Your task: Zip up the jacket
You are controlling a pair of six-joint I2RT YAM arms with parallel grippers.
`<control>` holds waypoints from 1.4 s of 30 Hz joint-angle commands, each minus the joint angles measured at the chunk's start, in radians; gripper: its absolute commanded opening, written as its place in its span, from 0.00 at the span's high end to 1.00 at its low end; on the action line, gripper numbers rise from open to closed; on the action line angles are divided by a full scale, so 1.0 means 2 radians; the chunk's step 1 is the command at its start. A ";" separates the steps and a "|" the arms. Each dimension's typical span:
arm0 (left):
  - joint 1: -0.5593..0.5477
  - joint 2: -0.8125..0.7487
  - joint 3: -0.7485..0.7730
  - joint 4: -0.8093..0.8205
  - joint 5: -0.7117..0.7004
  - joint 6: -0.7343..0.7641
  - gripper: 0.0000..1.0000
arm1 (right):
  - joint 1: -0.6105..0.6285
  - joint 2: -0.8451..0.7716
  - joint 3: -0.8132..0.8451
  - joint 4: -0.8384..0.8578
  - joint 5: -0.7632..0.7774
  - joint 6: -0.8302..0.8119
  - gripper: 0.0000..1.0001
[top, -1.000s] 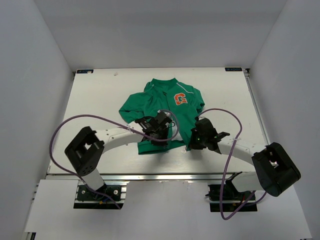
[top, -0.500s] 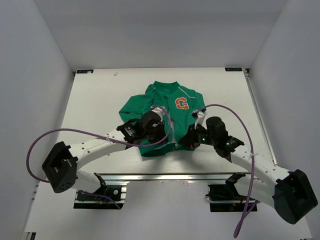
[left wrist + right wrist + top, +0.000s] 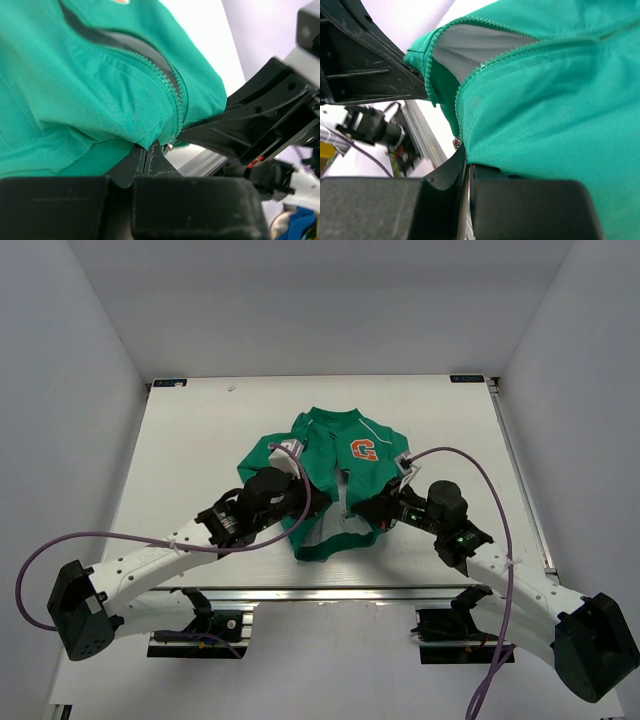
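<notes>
The left claw [image 3: 149,159] and right claw [image 3: 466,167] are each clamped shut on the jacket [image 3: 350,455] hem, one either side of the open zip's foot. If the arms tug unevenly, thin cloth could slip free or the zip ends could miss each other. The slider shows only as a glint, and farther off, mid-desk [image 3: 190,430], the arms hide only the gripped ends of the hem.

White table [image 3: 190,430] enclosed by plain grey walls [image 3: 60,390].
</notes>
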 commanded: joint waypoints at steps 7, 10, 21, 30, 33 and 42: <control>-0.003 -0.016 0.001 0.034 -0.033 -0.014 1.00 | -0.001 -0.007 0.003 0.111 0.033 0.014 1.00; -0.003 -0.007 0.005 0.037 -0.035 -0.020 1.00 | -0.001 0.001 0.012 0.109 0.035 0.005 1.00; -0.003 0.019 0.015 0.041 -0.023 -0.020 1.00 | -0.001 0.001 0.013 0.121 0.041 0.003 1.00; -0.003 0.019 0.015 0.047 -0.012 -0.022 1.00 | -0.001 0.003 0.015 0.113 0.045 0.003 1.00; -0.003 0.016 0.013 0.050 -0.011 -0.022 1.00 | -0.001 0.005 0.018 0.103 0.047 0.000 1.00; -0.003 0.022 0.011 0.056 -0.001 -0.025 1.00 | -0.001 0.001 0.018 0.100 0.044 0.000 1.00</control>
